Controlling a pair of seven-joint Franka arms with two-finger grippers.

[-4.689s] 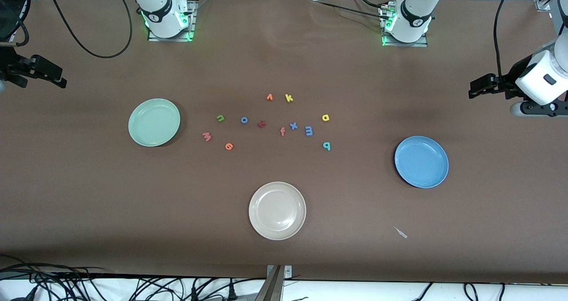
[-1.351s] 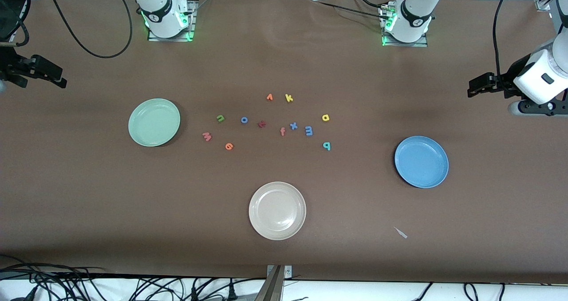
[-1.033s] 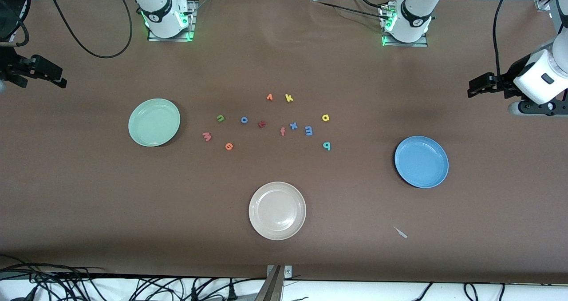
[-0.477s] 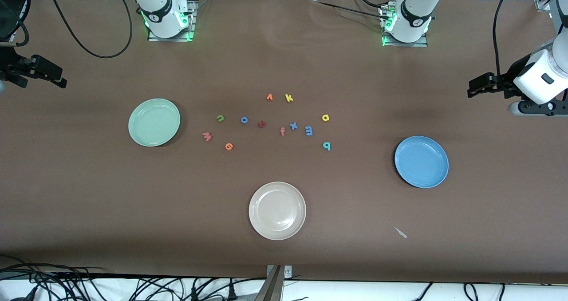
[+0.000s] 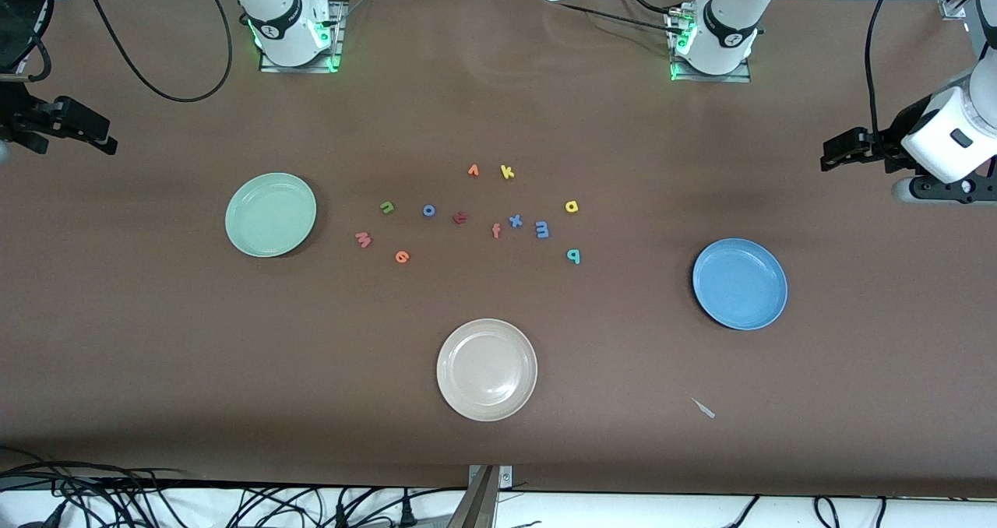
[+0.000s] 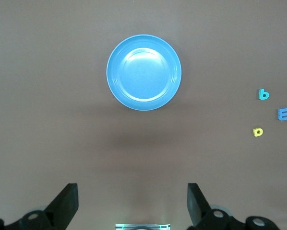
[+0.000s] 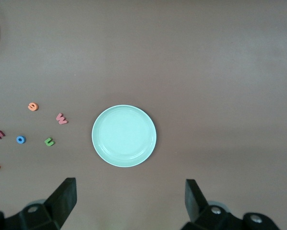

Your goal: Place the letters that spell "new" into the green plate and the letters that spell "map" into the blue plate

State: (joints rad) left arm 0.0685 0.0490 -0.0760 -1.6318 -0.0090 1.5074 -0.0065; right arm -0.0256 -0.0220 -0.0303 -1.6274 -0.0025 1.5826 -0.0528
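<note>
Nothing is sorted yet: both plates sit bare and all six wanted letters lie loose mid-tabletop. The green plate (image 5: 270, 215) sits toward the right arm's end, with the green n (image 5: 386, 207), salmon-red w (image 5: 363, 239) and orange e (image 5: 402, 257) just beside it. The blue plate (image 5: 740, 284) sits toward the left arm's end; the blue m (image 5: 542, 230), yellow a (image 5: 572, 206) and teal p (image 5: 573, 256) lie between it and the middle.

The left pincer (image 6: 132, 203) hangs high over the tabletop's edge at its own end, jaws spread wide and empty. The right pincer (image 7: 130, 200) hangs likewise at its end, wide and empty too.

So this looks like the opening step. Next, I'd judge, an arm must reach in and descend on one tiny letter, w being closest to the green plate, without nudging its neighbours.

Brown paper covers the tabletop; a beige plate (image 5: 487, 369) sits near the front edge. Cables trail along the edges.
</note>
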